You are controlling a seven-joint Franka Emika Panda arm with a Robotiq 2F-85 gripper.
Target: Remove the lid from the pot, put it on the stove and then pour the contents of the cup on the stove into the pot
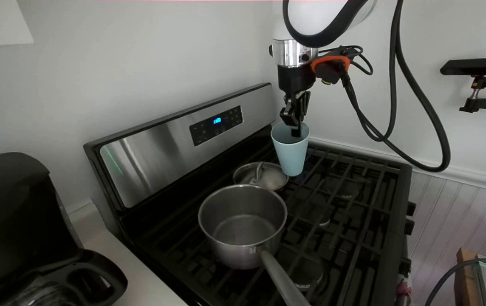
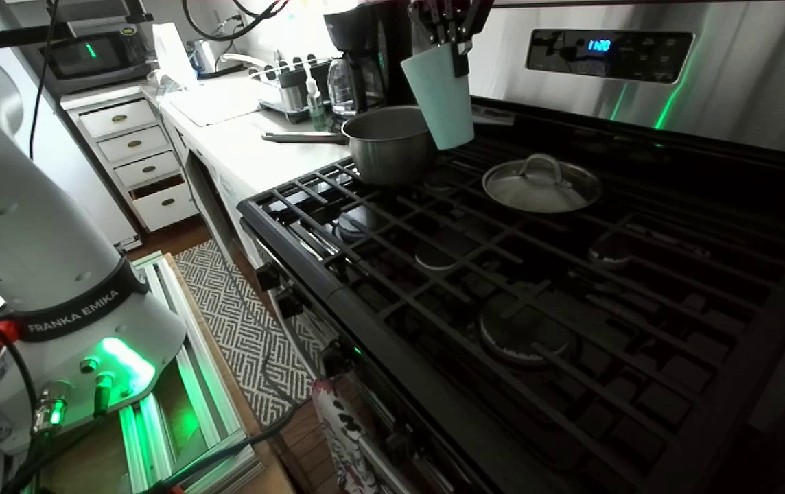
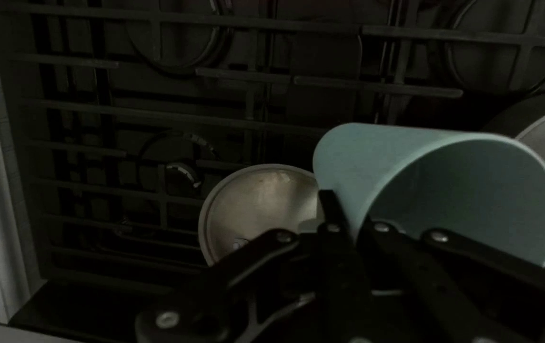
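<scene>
"Wrist view, please: what has my hand (image 3: pixel 352 221) got?"

"I see it pinching the wall of the pale-blue tumbler (image 1: pixel 291 155) at the rim, one side of the grip inside, the other outside."

"Then my first worry is tipping too soon. The saucepan (image 1: pixel 236 253) is below the hand and off to the side where the tumbler's mouth leans, not underneath. Pouring here, I'd likely wet the surface of the gas stove (image 2: pixel 434 302) or the saucepan lid (image 2: pixel 536 192)."

"Where's that lid?"

"Below the hand, already off, lying handle up, apart from the saucepan. Next worry: so narrow a pinch could let the tumbler swivel under any load, and from back here I wouldn't feel it. If I cross low, its base may clip the saucepan's rim."

"And inside the containers?"

"I make out only bare metal in the saucepan. In the tumbler I get shaded inner wall; the bottom is hidden, so I can't tell how full it is. A fast tip could splash if I misjudge that."
</scene>
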